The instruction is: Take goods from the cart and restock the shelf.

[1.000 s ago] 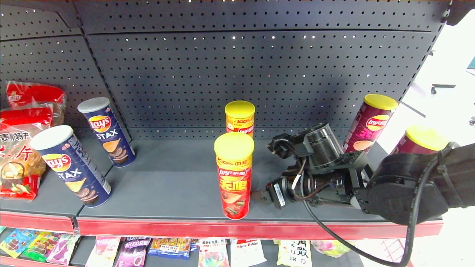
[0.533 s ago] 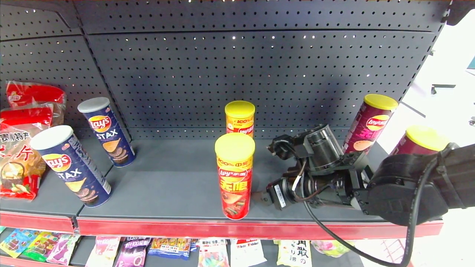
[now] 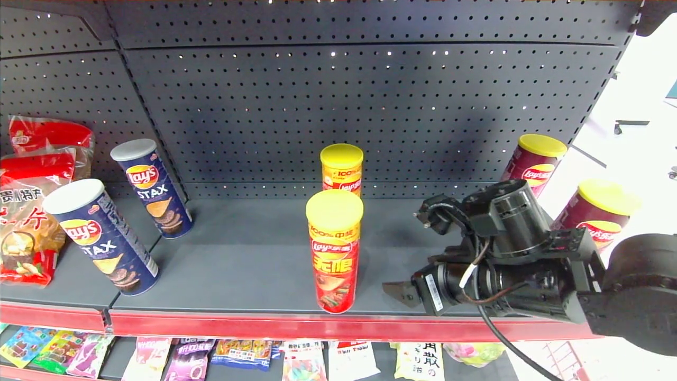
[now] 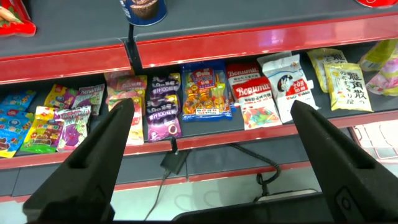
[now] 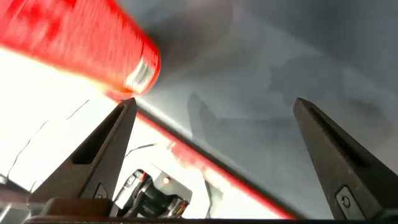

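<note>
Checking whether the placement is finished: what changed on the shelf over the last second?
The right gripper, open and empty, drew back from the red can toward the robot's right, widening the gap between them. The red can stayed upright at the front edge of the shelf. The blue cans and maroon cans did not move.

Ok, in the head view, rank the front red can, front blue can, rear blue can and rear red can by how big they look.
1. The front red can and front blue can: about alike, both near the camera, so unranked.
2. The rear blue can.
3. The rear red can, partly hidden behind the front one.
</note>
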